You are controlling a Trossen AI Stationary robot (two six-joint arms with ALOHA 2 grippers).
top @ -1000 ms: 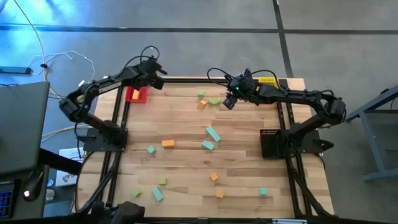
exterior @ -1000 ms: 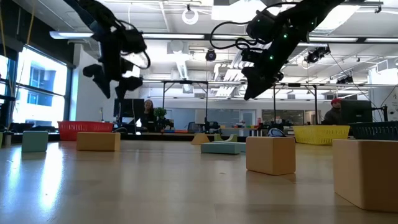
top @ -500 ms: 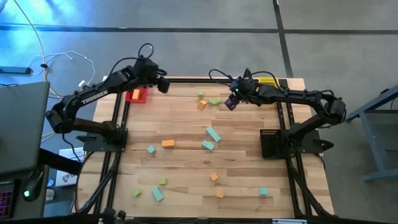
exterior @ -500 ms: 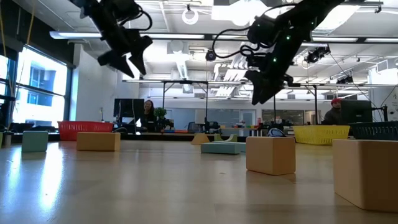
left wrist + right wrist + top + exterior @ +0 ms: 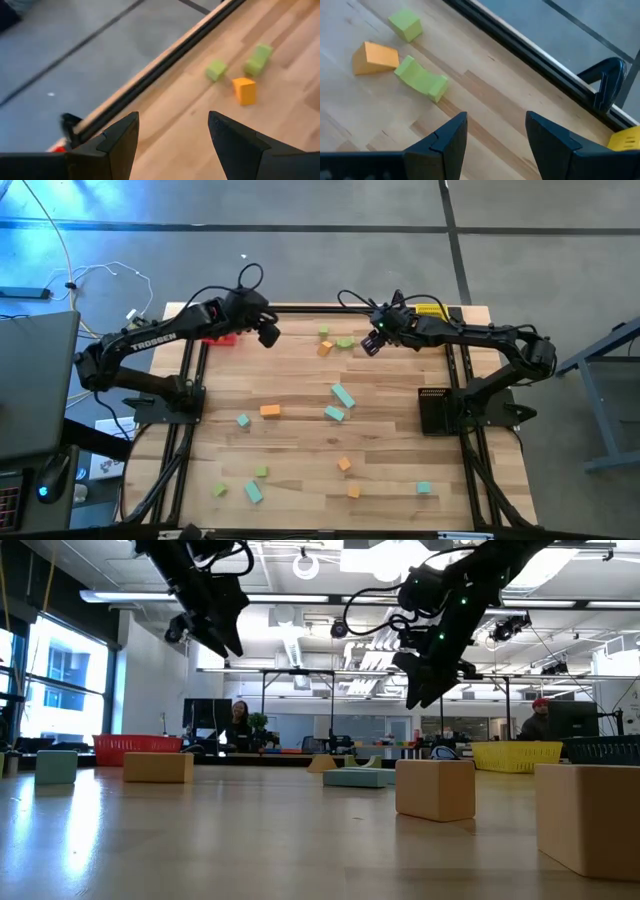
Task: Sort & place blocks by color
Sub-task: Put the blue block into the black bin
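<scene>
A pale wooden counter (image 5: 300,380) stands in a big open workshop. The blocks (image 5: 330,340) lie scattered all over it: a green and orange cluster at the far edge, teal bars in the middle, more along the near edge. An orange block sits in the red tray (image 5: 222,337) at far left and none visibly in the yellow tray (image 5: 432,310) at far right, so I'd say nearly all the sorting remains. The left tool (image 5: 268,335) hovers empty, fingers spread, by the red tray. The right tool (image 5: 370,345) hangs open, holding nothing, just right of the far cluster.
</scene>
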